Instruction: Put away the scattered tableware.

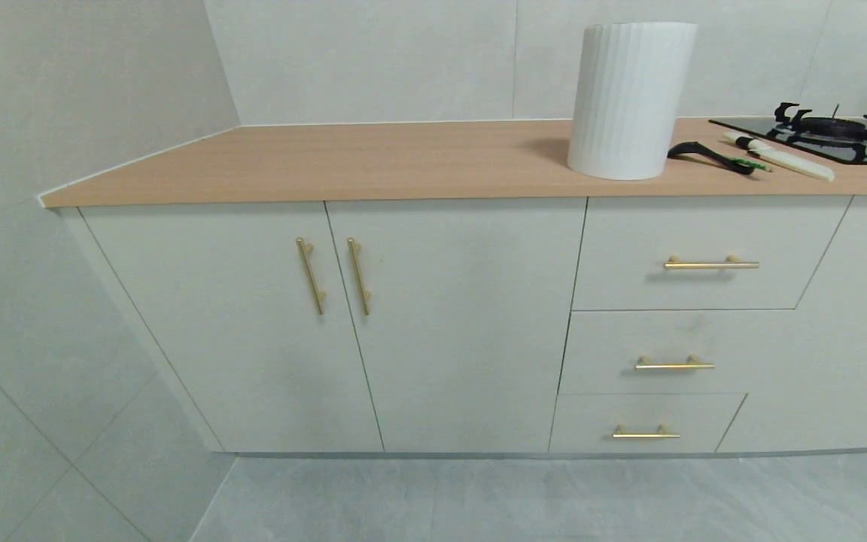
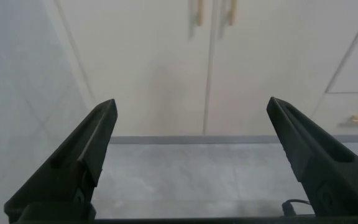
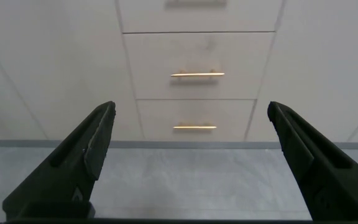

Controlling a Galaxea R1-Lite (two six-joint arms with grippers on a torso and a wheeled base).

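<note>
Grey tile floor (image 1: 554,497) is nearest, running up to a thin plinth under the cabinet.

Left gripper (image 2: 191,106) sits low over the floor, facing the pair of cupboard doors (image 1: 441,324). Its jaws are wide apart with nothing between them. Right gripper (image 3: 191,107) is likewise low, facing the stack of drawers (image 1: 704,226). Its jaws are also wide apart and hold nothing.

Doors are pale and shut, each with an upright brass handle (image 1: 311,275) beside the centre seam. Three drawers sit to the right of the doors, all shut, each with a level brass bar.

Wood-look bench (image 1: 373,162) tops the cabinet and meets the wall at the back and on the left. White ribbed tub (image 1: 629,98) stands on its base on the bench, above the left part of the top drawer and near the front edge.

Tableware lies on the bench just right of the tub:
- Black utensil (image 1: 708,154) has one end at the tub's base.
- Cream utensil (image 1: 780,158) lies slantwise farther right.
- Small green piece (image 1: 755,163) lies between the two; cannot tell whether it touches them.

The kind of each utensil is not clear.

Black hob (image 1: 840,132) with pan supports is at the far right of the bench, behind the cream utensil. Pale tiled wall (image 1: 373,60) is farthest.
</note>
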